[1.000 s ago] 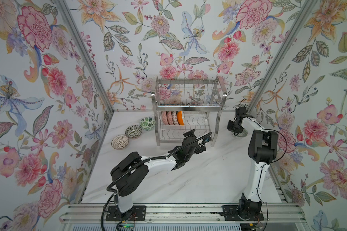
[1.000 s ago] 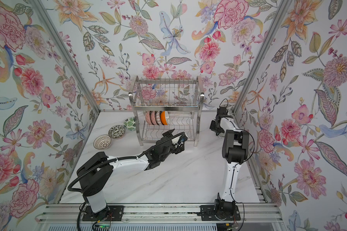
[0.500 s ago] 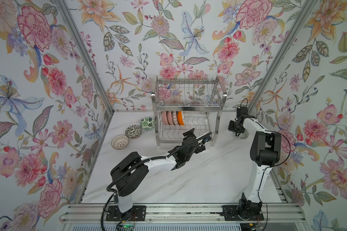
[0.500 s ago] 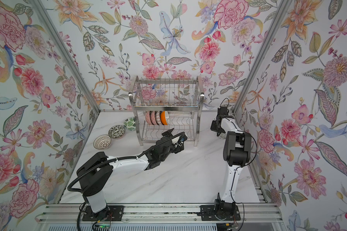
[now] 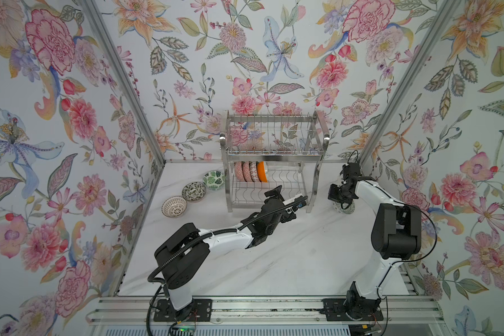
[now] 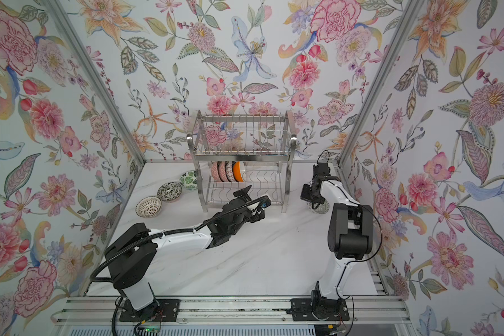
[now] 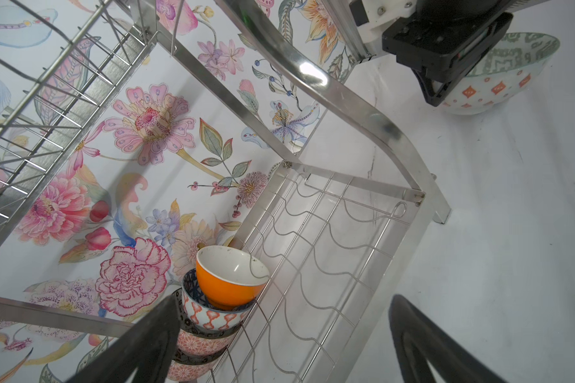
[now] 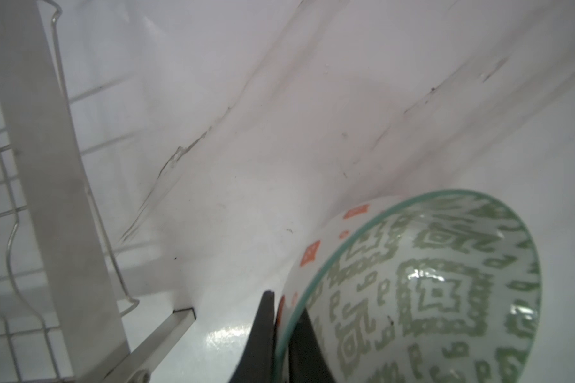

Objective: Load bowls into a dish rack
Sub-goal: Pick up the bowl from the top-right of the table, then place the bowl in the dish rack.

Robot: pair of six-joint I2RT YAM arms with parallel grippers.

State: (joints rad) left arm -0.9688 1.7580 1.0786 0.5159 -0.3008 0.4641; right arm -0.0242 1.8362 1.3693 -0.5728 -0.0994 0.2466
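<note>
The right pincer [image 8: 284, 308] pinches the rim of a green-patterned bowl [image 8: 429, 291], one finger inside and one outside. The bowl is close to the white desk [image 5: 288, 261], just right of the dish rack [image 5: 274, 151] (beside its curved right leg). The left pincer [image 5: 289, 196] is spread wide before the lower shelf. A row of bowls [image 5: 250, 171] stands on edge at that shelf's left end, and open wavy wire runs rightward from it. Three loose bowls [image 5: 193, 191] sit on the desk left of the rack.

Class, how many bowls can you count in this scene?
8 bowls: four on edge in the dish rack, lower tier; three on the table to its left; one held by the right gripper. Others may be hidden.
</note>
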